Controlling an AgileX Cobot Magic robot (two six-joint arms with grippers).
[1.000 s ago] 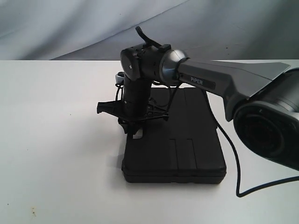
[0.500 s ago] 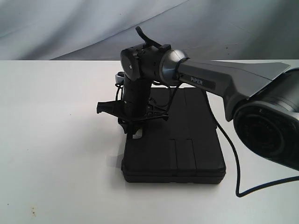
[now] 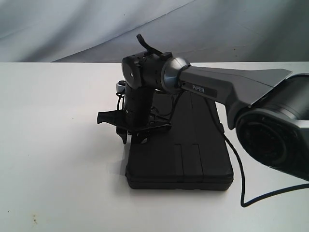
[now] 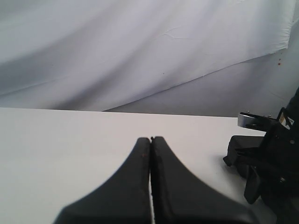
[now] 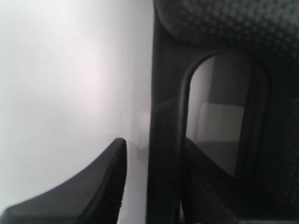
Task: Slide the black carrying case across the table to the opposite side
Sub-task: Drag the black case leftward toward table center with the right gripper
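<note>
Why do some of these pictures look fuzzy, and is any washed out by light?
Left wrist view: the left hand sits right at the lens, so it looks soft-edged. Right wrist view: shot very close, so the carry handle and the right hand blur, and the table is washed-out white. Exterior view: the black case is fairly sharp, lit evenly, with only a faint shadow.

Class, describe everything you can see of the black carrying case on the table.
The black carrying case is a flat rectangular box of textured black plastic, lying closed on the white table. Shallow grooves mark its lid and a seam runs round its side. A cut-out handle forms one edge. The right gripper straddles the handle bar, one finger in the opening, one outside with a thin gap.
</note>
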